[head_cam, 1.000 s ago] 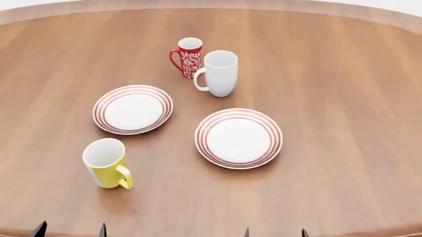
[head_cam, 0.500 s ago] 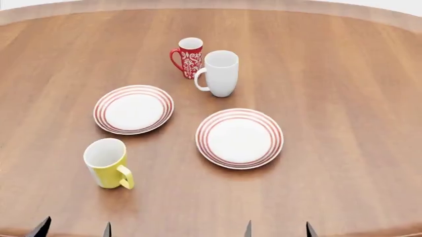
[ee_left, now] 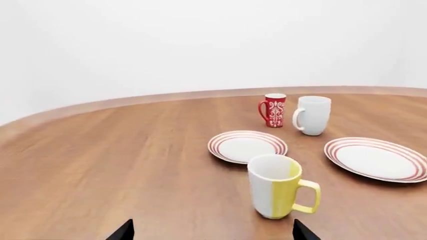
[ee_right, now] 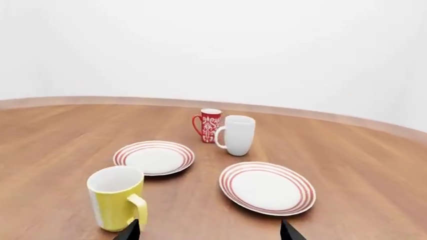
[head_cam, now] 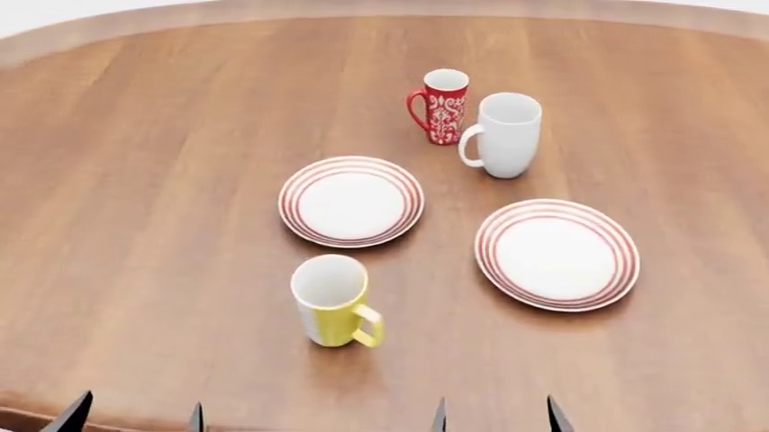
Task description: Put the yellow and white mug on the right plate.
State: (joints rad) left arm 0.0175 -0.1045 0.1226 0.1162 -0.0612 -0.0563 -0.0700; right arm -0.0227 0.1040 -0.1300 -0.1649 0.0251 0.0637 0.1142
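The yellow and white mug (head_cam: 333, 301) stands upright on the wooden table (head_cam: 144, 180), handle toward the front right. It also shows in the left wrist view (ee_left: 276, 186) and the right wrist view (ee_right: 117, 198). The right plate (head_cam: 556, 254), white with red rings, lies empty to the mug's right; it shows in the right wrist view (ee_right: 267, 187) too. My left gripper (head_cam: 132, 418) is open at the table's front edge, left of the mug. My right gripper (head_cam: 494, 417) is open at the front edge, between mug and plate. Only the fingertips show.
A second red-ringed plate (head_cam: 351, 201) lies behind the yellow mug. A red floral mug (head_cam: 440, 105) and a taller white mug (head_cam: 503, 134) stand side by side at the back. The table's curved far rim (head_cam: 384, 11) runs along the top.
The head view has shifted left, so all objects sit further right in the picture. The mugs and plates keep their places on the table. Both grippers stay open at the front edge.
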